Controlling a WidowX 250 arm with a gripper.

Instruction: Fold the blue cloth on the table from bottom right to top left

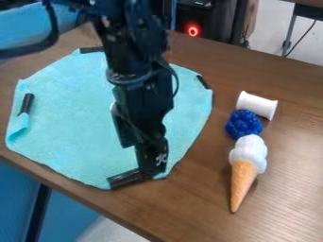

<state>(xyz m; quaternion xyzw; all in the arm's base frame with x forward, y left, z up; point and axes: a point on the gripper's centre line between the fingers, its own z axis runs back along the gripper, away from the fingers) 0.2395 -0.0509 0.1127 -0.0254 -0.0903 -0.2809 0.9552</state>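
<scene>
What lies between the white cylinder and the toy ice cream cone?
In the camera view, a bumpy blue object lies between the white cylinder and the ice cream cone.

Room on both sides of the arm, toys in a row to the right
The arm (135,71) and gripper (151,171) block the middle, from the far edge down to the cloth's near right rim. Left of them, a pass above the cloth (72,118) is open, with a curled edge and black strip (26,103) at far left. A lane of tabletop (195,189) runs between cloth and toys: white spool (257,105), blue knobbly toy (243,124), toy ice cream cone (245,172). More room lies right of them.
</scene>
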